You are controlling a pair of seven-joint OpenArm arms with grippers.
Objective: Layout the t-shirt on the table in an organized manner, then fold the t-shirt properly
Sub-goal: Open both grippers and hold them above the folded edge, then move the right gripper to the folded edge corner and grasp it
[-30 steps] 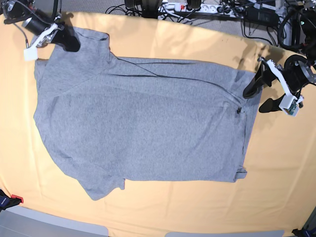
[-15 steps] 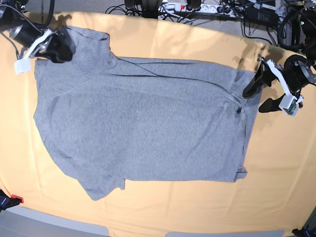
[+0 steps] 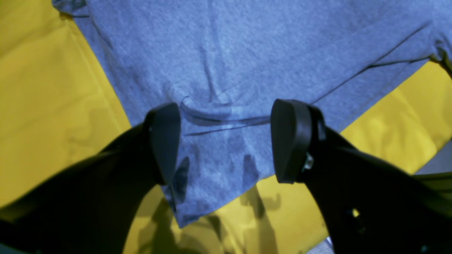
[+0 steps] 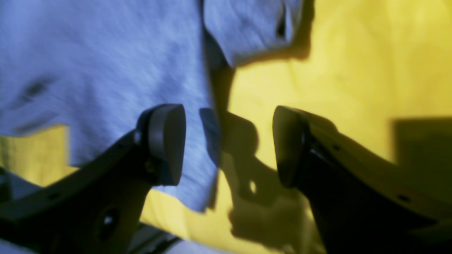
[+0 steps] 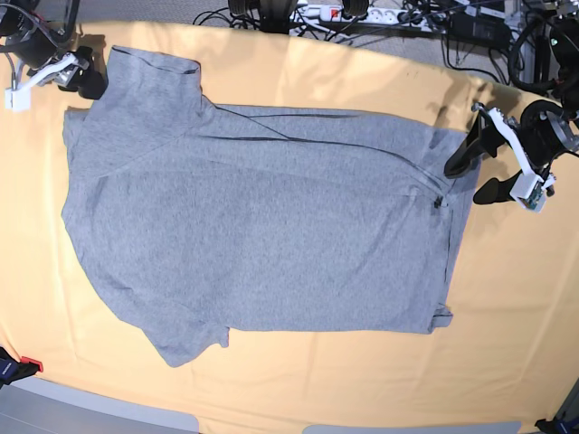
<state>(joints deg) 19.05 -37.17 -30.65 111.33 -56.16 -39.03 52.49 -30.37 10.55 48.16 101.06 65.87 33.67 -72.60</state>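
Item: shirt, grey, plain side up — spread nearly flat across the middle of the table, sleeves at my right, hem at my left. A long crease ran along its far edge and a small tuck showed near the hem. By my judgement the laying-out was mostly done; final smoothing and all folding were left.

Item: my left gripper — jaws wide apart, holding nothing, poised over the hem corner.

Item: my right gripper — jaws apart, empty, at the far sleeve's edge, one finger over cloth, one over bare table.

Item: table, covered in pale yellow-orange cloth with faint creases, far larger than the shirt.

Item: room — cables and a power strip along the far edge.
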